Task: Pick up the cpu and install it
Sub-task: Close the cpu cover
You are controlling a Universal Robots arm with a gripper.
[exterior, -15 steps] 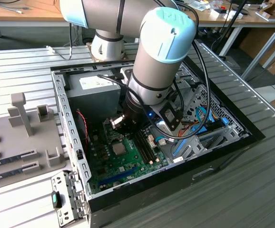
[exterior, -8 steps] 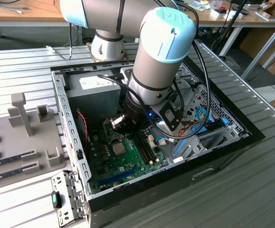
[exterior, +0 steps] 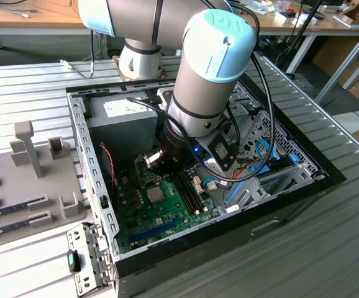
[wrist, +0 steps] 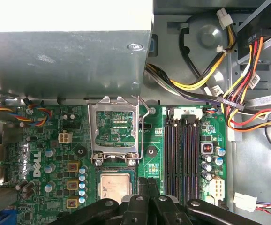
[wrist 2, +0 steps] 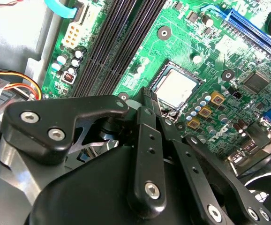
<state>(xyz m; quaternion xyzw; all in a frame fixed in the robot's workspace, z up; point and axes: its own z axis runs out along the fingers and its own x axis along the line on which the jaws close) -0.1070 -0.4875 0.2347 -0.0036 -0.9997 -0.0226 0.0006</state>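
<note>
**CPU resting in its socket, pincer just above**

Nearest to us, the pincer [wrist 2: 149, 101] hangs over the motherboard [wrist 2: 210, 42], its black linkage fingers [wrist: 147, 187] drawn together at the tips with nothing between them, as far as we can tell in both wrist views. Just beyond the tips lies the cpu [wrist: 115, 185], a small flat square with a dull silver-grey lid, lying level inside the socket. We judge it already placed; doing this step well means keeping the chip flat and square in its recess, with no sideways nudge from the pincer.

Further on, the hinged metal socket frame [wrist: 114, 129] stands open, thin stamped steel with a wire lever beside it. To one side run the long dark memory slots [wrist: 182, 154]. Farthest, the grey sheet-metal power supply box [wrist: 65, 61] and bundled coloured cables [wrist: 229, 79] close the case [exterior: 92, 161], which sits on the ribbed tabletop [exterior: 328, 248].
</note>
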